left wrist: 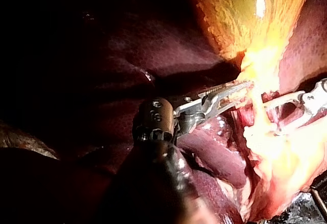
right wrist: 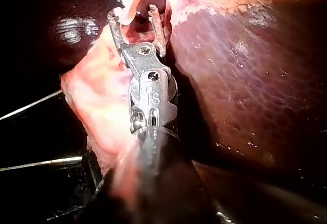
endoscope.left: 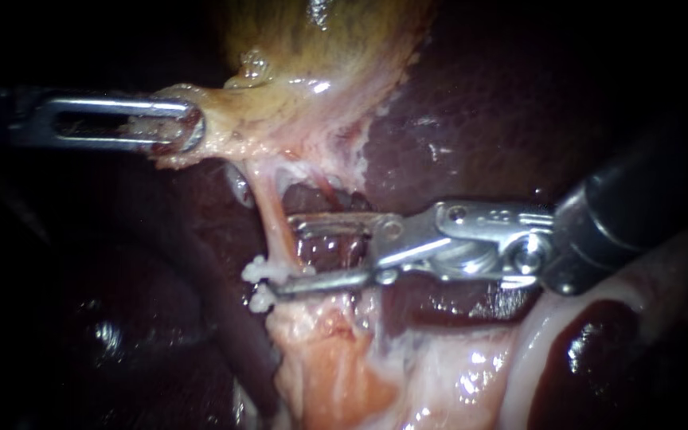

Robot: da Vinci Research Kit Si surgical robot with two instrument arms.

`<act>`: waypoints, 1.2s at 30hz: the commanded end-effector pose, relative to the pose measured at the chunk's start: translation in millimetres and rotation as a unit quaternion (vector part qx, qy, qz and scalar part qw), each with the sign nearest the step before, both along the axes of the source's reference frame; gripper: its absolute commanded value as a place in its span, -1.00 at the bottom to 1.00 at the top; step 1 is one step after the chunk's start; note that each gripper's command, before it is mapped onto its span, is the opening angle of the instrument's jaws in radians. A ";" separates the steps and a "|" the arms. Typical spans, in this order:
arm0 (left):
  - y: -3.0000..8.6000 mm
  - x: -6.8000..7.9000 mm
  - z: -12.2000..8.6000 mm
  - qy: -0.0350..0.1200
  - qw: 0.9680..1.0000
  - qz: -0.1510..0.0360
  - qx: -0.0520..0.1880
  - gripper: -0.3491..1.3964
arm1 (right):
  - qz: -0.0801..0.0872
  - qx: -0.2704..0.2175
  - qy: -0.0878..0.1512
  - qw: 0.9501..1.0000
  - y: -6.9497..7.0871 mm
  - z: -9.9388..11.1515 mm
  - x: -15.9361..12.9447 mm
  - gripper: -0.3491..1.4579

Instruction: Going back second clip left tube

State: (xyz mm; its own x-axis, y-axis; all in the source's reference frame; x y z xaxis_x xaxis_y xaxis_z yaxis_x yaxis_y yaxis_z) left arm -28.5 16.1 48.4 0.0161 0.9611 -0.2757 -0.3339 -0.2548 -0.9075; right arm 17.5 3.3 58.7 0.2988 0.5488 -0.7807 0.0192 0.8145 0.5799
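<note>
- My left instrument [endoscope.left: 189, 127] comes in from the left. Its jaws are closed on the pale lower edge of the gallbladder [endoscope.left: 320, 56].
- The left tube [endoscope.left: 275, 219] runs down from that pale edge, thin and taut, in front of the dark liver [endoscope.left: 471, 119].
- My right instrument [endoscope.left: 286, 254] has its jaws apart, one above the other, with their tips at the tube. They grip nothing.
- A white clip [endoscope.left: 258, 271] sits on the tube right at the lower jaw's tip. The white knob just below it may be part of the same clip or another one; it is hard to tell.
</note>
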 end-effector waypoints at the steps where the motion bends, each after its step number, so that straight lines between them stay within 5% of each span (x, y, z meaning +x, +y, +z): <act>1: 0.0 0.1 -0.1 0.000 1.000 0.001 0.000 -1.00 | -0.005 -0.007 0.003 1.000 -0.1 -0.3 -1.2 -0.07; 14: 0.2 0.0 0.0 0.001 1.000 -0.001 0.000 -1.00 | -0.010 -0.051 0.006 0.999 1.2 -2.6 -10.7 -0.07; 23: 0.5 -1.2 1.3 0.002 1.000 -0.003 -0.002 -1.00 | -0.010 -0.054 0.006 0.999 1.4 -2.8 -11.8 -0.06; 36: 0.0 -5.0 5.4 0.002 1.000 -0.002 -0.009 -1.00 | -0.009 -0.057 0.006 0.998 1.4 -2.8 -11.9 -0.06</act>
